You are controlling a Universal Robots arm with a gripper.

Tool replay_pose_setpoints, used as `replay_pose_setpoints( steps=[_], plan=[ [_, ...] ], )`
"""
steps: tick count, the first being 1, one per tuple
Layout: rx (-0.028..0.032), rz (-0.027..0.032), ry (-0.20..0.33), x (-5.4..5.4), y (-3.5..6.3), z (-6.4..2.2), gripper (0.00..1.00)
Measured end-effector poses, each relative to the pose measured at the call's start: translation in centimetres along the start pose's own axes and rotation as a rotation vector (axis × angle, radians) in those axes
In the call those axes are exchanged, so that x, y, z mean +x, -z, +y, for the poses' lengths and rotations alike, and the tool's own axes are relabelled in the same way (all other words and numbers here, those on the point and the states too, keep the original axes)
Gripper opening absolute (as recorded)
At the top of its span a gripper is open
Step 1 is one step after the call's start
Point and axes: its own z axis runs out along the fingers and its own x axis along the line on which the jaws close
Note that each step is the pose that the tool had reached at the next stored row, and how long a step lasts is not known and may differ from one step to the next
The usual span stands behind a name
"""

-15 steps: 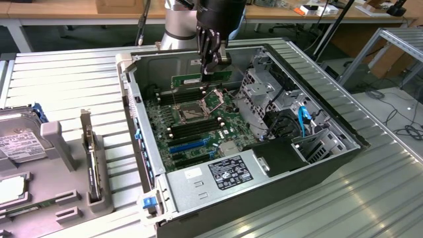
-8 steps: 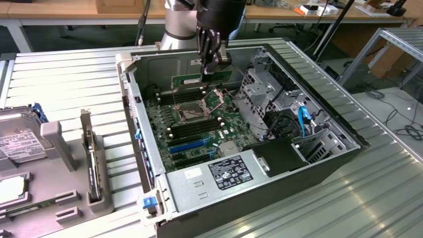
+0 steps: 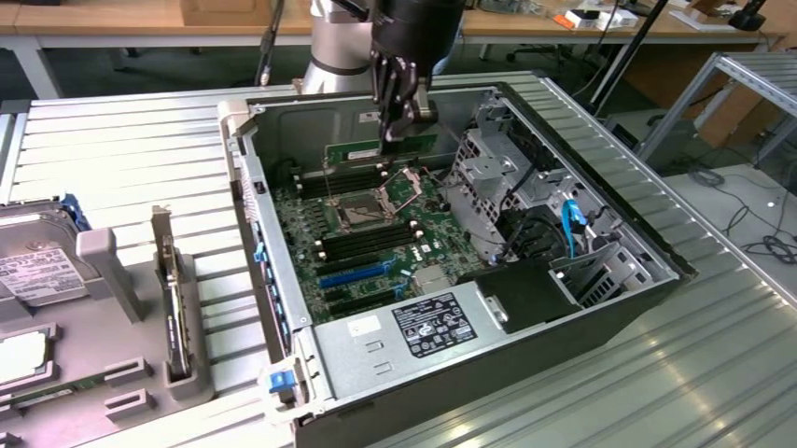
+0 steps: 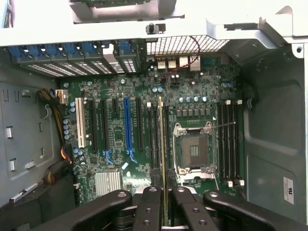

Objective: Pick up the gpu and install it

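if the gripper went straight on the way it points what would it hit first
The gripper holds a memory stick in its jaws, so the stick's edge would likely meet the memory slots beside the cpu socket first; depth is unclear.

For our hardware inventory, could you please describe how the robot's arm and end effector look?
The arm is a silver-grey cylinder with a black wrist section. The end effector is black, with jointed linkage fingers showing round pivot holes.
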Motion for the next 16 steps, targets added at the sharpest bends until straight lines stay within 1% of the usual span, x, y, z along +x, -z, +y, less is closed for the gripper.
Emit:
replay_pose_setpoints(
  steps=[2,4,7,11,14,16],
  plan=[
    [-0.0016,0.0001,0.0,0.0,-0.44,-0.19,0.14],
    [-0.0048,0.0007,0.0,0.0,-1.34,-0.35,0.14],
    [-0.006,0.0013,0.0,0.0,-2.25,-0.4,0.14],
    [-0.0084,0.0016,0.0,0.0,-3.75,-0.59,0.14],
    [-0.0089,0.0017,0.0,0.0,-4.24,-0.75,0.14],
    [-0.0091,0.002,0.0,0.0,-4.8,-0.89,0.14]
  ],
)
